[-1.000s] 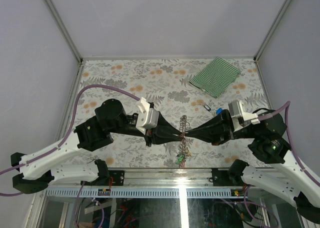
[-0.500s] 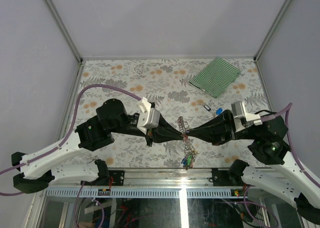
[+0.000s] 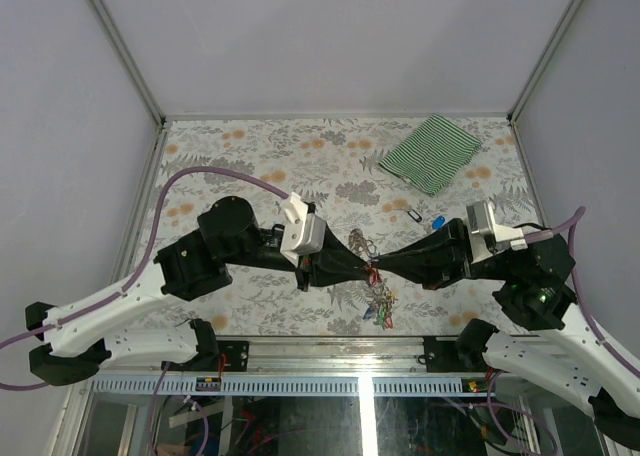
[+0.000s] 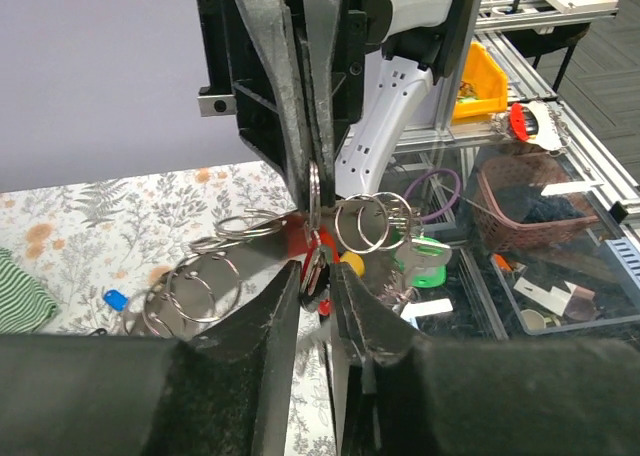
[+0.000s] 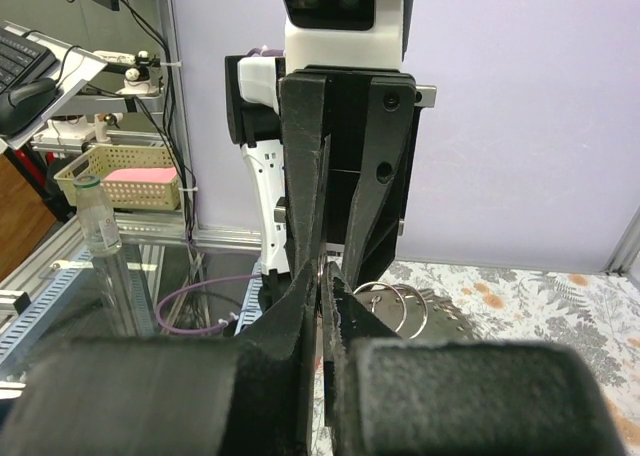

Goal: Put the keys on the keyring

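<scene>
Clenching one keyring (image 4: 372, 223) in right claw (image 5: 322, 276); left claw (image 4: 317, 276) grip untellable; showing one loose blue key (image 4: 115, 299) in left-wrist view, not right-wrist.

Left arm: your left arm (image 3: 130, 296) runs from the near left corner up to a bent elbow, then right toward the middle.
Left gripper: your left gripper (image 3: 362, 267) lies level, pointing right. Its fingers (image 4: 275, 316) stand a narrow slit apart.
Right arm: your right arm (image 3: 560, 351) mirrors it from the near right corner.
Right gripper: your right gripper (image 3: 381, 269) points left, tip to tip with the left one. Its fingers (image 5: 300, 296) are pressed together.
</scene>
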